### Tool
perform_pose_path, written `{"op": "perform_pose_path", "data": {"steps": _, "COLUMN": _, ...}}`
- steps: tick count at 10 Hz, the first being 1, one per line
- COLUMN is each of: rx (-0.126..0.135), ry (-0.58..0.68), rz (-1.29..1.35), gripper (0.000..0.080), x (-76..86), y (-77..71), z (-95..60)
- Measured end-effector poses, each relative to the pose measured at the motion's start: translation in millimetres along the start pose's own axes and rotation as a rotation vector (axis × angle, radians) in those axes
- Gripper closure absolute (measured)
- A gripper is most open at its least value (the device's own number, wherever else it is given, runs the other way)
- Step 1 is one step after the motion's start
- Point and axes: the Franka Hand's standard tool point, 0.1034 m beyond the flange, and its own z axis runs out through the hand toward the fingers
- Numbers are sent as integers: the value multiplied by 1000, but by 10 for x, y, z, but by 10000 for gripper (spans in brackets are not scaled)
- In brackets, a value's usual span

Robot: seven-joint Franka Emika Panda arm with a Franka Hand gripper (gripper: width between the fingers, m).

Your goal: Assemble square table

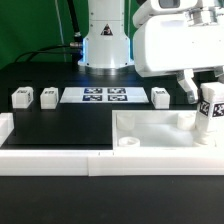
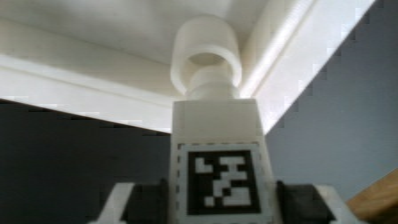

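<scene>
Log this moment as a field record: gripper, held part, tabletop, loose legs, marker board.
gripper: closed on one leg
held leg: roughly upright, tag showing, over the tabletop's corner at the exterior view's right
seated in socket: cannot tell
tabletop: flat on the table, hollow side up
loose legs: three; two at the exterior view's left, one right of the marker board
marker board: flat, between the loose legs

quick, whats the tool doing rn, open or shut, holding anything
tool: closed on a tagged white table leg, held upright at the corner of the tabletop on the exterior view's right.
</scene>
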Motion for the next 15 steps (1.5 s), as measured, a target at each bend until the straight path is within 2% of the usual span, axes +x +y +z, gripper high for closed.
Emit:
{"op": "perform_pose_path", "data": {"steps": 6, "rx": 5, "ry": -19, "rz": -5, "gripper": 508, "x": -40, "y": -23, "z": 9}}
{"op": "perform_pose_path", "data": {"steps": 10, "rx": 4, "ry": -9, "rz": -5, "gripper": 508, "x": -140, "y": -47, "z": 110}}
{"op": "perform_pose_path", "data": {"steps": 14, "rx": -6, "ry": 36, "rz": -2, "gripper": 508, "x": -104, "y": -33, "z": 135}}
{"op": "perform_pose_path", "data": {"steps": 15, "rx": -6, "ry": 36, "rz": -2, "gripper": 453, "x": -105, "y": -32, "z": 135}}
